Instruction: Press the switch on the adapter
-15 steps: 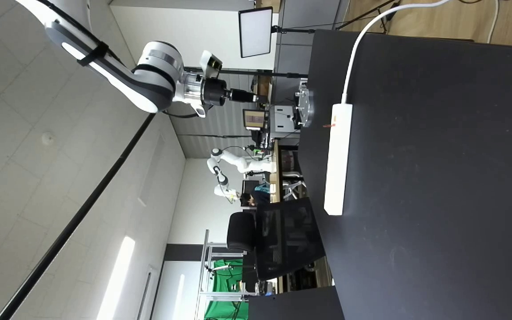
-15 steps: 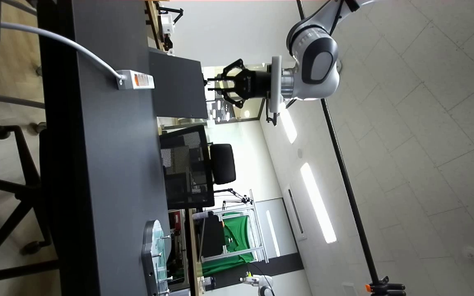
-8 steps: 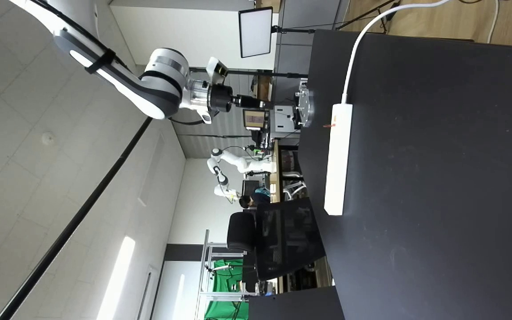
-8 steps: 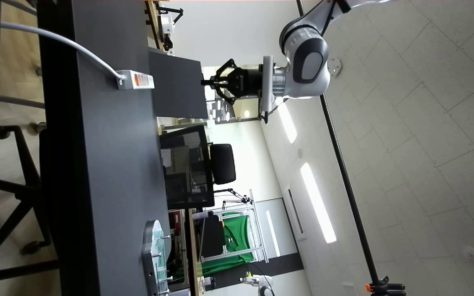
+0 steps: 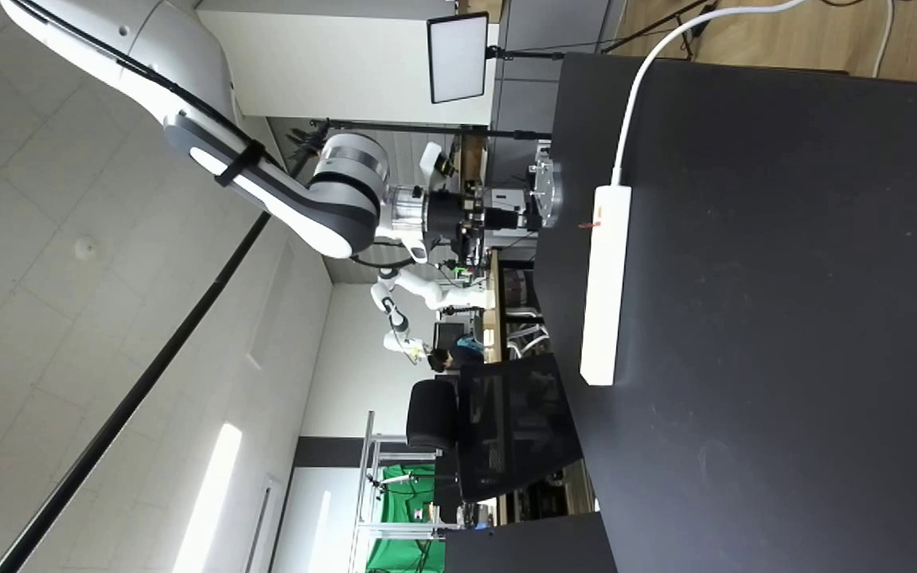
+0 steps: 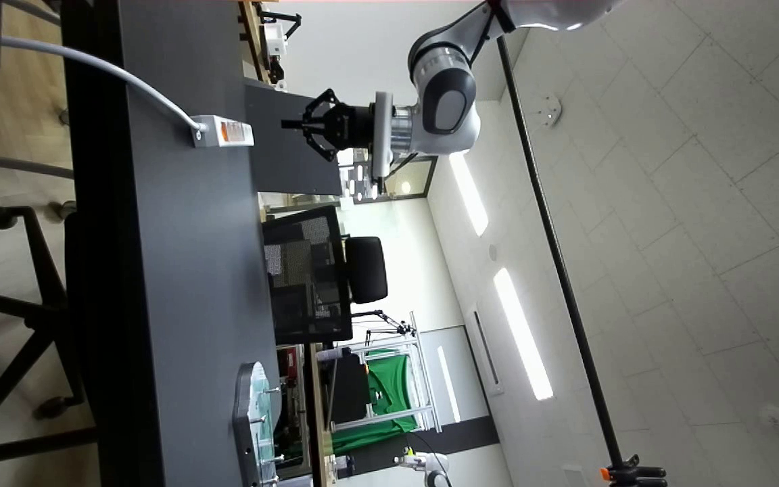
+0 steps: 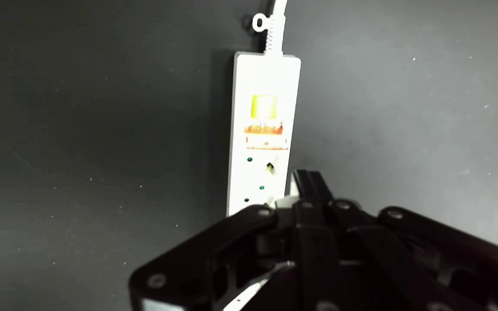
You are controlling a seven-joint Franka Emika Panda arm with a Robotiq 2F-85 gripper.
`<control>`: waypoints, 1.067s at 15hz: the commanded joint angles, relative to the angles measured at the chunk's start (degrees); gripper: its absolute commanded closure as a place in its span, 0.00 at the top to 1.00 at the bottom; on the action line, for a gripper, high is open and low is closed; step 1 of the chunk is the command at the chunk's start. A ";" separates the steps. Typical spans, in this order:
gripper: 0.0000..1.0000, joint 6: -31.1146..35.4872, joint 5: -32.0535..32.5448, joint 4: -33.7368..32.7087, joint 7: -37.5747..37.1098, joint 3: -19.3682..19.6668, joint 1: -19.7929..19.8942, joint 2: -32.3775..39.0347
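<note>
One risk is misalignment: the tool, jaws together, is held above the tabletop bearing the adapter; if it is lowered uncorrected, socket holes might be struck, not the presumed switch.

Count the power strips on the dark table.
1: the white power strip on the table, its cable running over the edge. The pincer partly hides it in the wrist view; others beyond the frame would not show.
</note>
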State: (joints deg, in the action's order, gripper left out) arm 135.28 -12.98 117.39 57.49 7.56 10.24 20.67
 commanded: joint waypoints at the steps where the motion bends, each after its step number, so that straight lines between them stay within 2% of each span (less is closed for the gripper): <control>1: 0.00 -2.52 2.45 -5.09 -2.06 -2.20 2.04 5.51; 9: 0.00 -11.67 3.33 -9.99 -2.64 -3.47 4.97 11.64; 16: 0.00 -12.86 2.91 -12.26 -2.51 -3.50 6.26 13.09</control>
State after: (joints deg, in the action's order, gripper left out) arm 124.07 -11.08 107.85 57.24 4.95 15.32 32.44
